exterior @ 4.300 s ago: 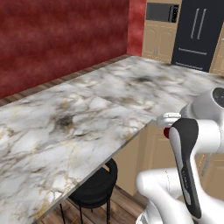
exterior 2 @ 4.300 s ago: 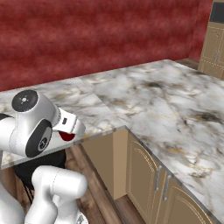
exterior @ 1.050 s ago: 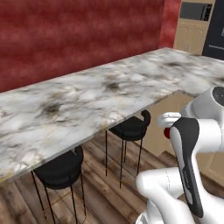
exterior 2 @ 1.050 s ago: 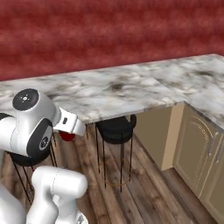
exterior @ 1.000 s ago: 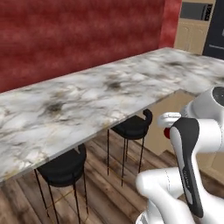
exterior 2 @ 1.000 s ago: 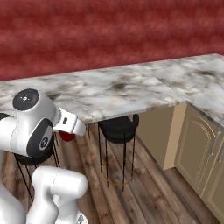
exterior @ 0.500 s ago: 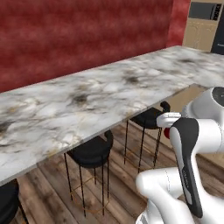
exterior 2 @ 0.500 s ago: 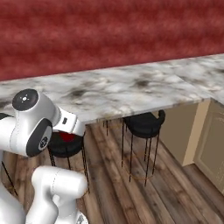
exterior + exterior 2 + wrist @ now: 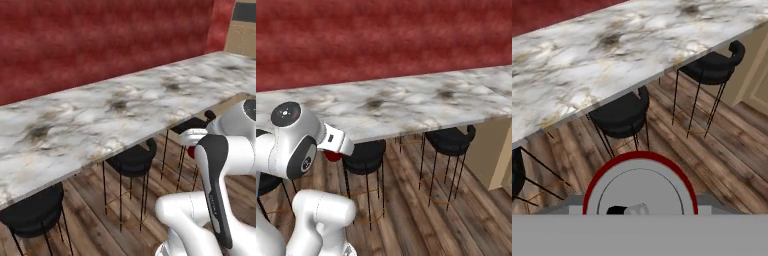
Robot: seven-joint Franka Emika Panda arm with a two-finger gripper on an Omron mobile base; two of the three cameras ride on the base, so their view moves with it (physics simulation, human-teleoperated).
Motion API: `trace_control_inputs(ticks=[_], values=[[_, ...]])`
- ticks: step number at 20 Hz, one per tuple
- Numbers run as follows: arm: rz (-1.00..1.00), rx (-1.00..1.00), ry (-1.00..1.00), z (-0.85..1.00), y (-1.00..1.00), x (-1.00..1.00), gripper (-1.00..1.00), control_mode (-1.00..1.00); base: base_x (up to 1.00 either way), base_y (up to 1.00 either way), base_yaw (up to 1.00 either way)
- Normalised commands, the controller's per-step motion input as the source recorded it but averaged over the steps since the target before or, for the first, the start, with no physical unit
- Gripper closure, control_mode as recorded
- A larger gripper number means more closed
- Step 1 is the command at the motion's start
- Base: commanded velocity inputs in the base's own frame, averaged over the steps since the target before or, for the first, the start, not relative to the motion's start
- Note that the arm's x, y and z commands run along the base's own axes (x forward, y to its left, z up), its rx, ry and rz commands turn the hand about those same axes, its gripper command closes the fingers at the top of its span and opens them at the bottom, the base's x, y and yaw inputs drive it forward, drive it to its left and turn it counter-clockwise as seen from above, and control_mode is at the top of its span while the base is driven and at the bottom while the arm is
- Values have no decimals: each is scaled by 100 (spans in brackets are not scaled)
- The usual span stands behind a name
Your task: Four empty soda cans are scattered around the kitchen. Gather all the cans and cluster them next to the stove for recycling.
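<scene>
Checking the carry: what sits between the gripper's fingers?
A red soda can, silver top facing the hand view, sits clamped in the gripper.

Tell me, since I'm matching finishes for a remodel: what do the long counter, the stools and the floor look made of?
The counter looks like polished marble: white-grey with dark and gold veining. The stools look like thin black metal legs under matte black seats, perhaps plastic or vinyl. The floor looks like brown wood planks with visible grain and seams.
</scene>
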Motion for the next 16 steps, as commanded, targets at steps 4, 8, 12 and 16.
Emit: trace_control_inputs(ticks=[4, 8, 12, 16], values=[[0, 0, 0, 0, 0, 0, 100, 100, -12, 83, 10], [0, 0, 0, 0, 0, 0, 100, 100, -15, 85, 10], [0, 0, 0, 0, 0, 0, 100, 100, -10, 92, 10], [0, 0, 0, 0, 0, 0, 100, 100, -9, 92, 10]])
